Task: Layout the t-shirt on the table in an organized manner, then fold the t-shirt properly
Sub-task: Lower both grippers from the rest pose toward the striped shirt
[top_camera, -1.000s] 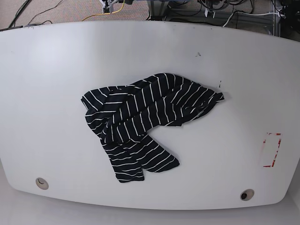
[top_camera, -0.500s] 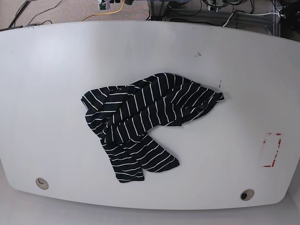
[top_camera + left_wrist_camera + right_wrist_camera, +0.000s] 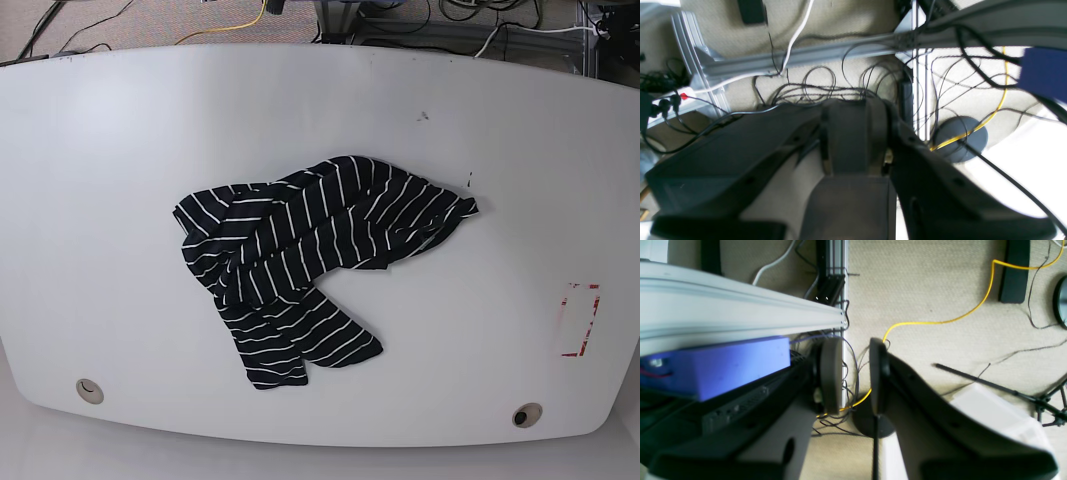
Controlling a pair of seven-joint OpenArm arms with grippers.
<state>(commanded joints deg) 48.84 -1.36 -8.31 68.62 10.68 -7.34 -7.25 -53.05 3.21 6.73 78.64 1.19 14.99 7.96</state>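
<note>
Nothing done yet as far as I can see. The t-shirt (image 3: 310, 262) lies crumpled near the middle of the tabletop (image 3: 120, 150): black with thin white stripes, bunched and folded over itself. One lobe reaches toward the far right with a pointed corner, and another lobe trails toward the near edge. I can't tell which part is sleeve, hem or collar from this heap.

Neither arm shows in the base view, and nothing touches the shirt. On the tabletop I see the red rectangular outline mark (image 3: 579, 320) at the right, well apart from the shirt. Two round holes (image 3: 89, 391) sit near the near edge.

My left pincer (image 3: 853, 133) looks closed on nothing, its pads together. It points down at carpet, cables and an aluminium frame rail (image 3: 800, 56), with no fabric in that view. My right pincer (image 3: 850, 373) is slightly open, with a narrow gap between the pads and nothing in it. It too is over the floor, with a yellow cable (image 3: 940, 320) behind it.

My read is that the task is at its very start. Both arms have to come over the tabletop. The whole layout is left: spread the shirt flat and pull the sleeves out. Then all the folds.
</note>
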